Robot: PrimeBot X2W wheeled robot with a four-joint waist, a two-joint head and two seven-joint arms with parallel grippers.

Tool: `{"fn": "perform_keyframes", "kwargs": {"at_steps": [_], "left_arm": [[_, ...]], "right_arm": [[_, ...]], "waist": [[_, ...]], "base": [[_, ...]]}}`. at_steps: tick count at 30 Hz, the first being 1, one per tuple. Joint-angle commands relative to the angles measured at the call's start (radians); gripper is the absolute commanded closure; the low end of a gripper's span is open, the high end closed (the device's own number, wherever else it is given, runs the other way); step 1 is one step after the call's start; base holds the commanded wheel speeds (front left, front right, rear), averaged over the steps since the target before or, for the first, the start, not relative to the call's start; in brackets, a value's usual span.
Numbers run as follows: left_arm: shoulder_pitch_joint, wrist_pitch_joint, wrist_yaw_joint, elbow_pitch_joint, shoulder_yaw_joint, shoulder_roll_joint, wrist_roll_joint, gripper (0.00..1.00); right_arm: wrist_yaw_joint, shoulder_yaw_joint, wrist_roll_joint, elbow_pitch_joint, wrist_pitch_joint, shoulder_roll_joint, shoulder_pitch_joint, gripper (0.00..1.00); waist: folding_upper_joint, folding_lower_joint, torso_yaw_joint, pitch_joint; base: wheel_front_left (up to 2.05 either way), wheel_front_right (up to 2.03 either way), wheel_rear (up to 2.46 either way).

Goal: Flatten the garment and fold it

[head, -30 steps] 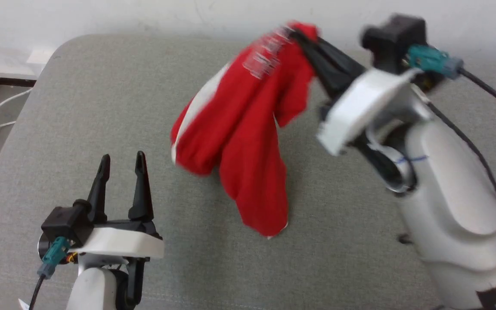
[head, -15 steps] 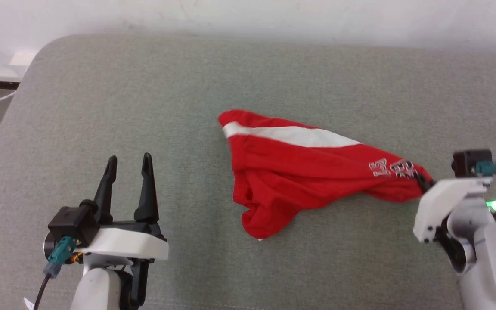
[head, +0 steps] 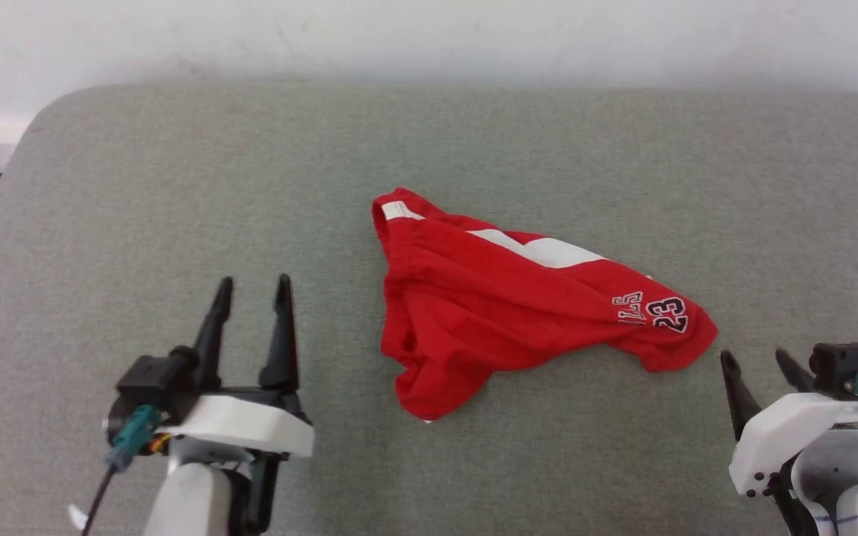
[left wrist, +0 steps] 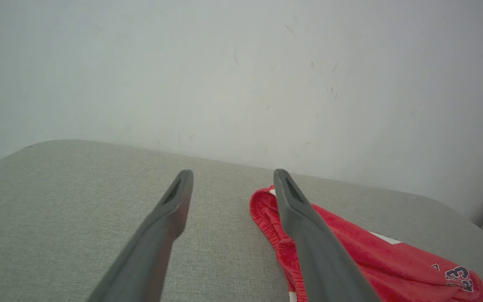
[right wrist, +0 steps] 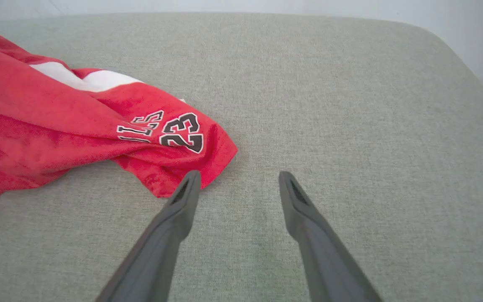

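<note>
We see the garment (head: 518, 313) lying crumpled on the grey fabric surface (head: 176, 186), with its gathered waistband toward our left and the "23" print at its right corner. Half a second ago our right gripper (head: 755, 359) pinched that printed corner. Now it has let go and sits open and empty just beside the hem. Our left gripper (head: 253, 281) is also open and empty, near the garment's left edge.
</note>
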Motion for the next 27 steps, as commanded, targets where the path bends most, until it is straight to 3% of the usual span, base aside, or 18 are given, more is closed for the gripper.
{"fn": "perform_keyframes", "kwargs": {"at_steps": [1, 7, 13, 20, 25, 26, 27], "left_arm": [[-0.022, -0.005, -0.005, 0.011, -0.011, -0.002, -0.008, 0.0], [-0.107, 0.094, 0.001, 0.116, -0.129, -0.002, -0.058, 0.0], [-0.234, 0.233, 0.024, 0.242, -0.218, -0.002, -0.097, 0.0], [-0.362, 0.391, 0.107, 0.41, -0.227, 0.0, -0.121, 0.0], [-0.401, 0.412, 0.101, 0.453, -0.222, 0.002, -0.138, 0.0], [-0.402, 0.406, 0.095, 0.455, -0.222, 0.004, -0.141, 0.55], [-0.401, 0.401, 0.091, 0.456, -0.222, 0.006, -0.144, 1.0]], "right_arm": [[-0.001, 0.007, -0.003, -0.022, -0.02, 0.003, 0.012, 0.0], [-0.001, 0.069, 0.043, -0.111, -0.143, 0.008, 0.059, 0.0], [-0.001, 0.14, 0.076, -0.135, -0.188, 0.009, 0.053, 0.0], [-0.001, 0.184, 0.068, -0.144, -0.207, 0.009, 0.025, 0.0], [-0.001, 0.199, 0.076, -0.141, -0.219, 0.009, 0.013, 0.0], [-0.001, 0.2, 0.077, -0.14, -0.221, 0.009, 0.012, 0.0], [-0.001, 0.2, 0.078, -0.139, -0.223, 0.009, 0.012, 0.0]], "waist": [[-0.0001, 0.0, -0.011, 0.002], [-0.0001, 0.0, -0.042, 0.019], [-0.0001, 0.0, -0.073, 0.053], [-0.0001, 0.0, -0.111, 0.088], [-0.0001, 0.0, -0.129, 0.098], [-0.0001, 0.0, -0.13, 0.098], [-0.0001, 0.0, -0.131, 0.098]], "base": [[0.0, 0.0, 0.0], [0.0, 0.0, 0.0], [0.0, 0.0, 0.0], [0.0, 0.0, 0.0], [0.0, 0.0, 0.0], [0.0, 0.0, 0.0], [0.0, 0.0, 0.0]]}}
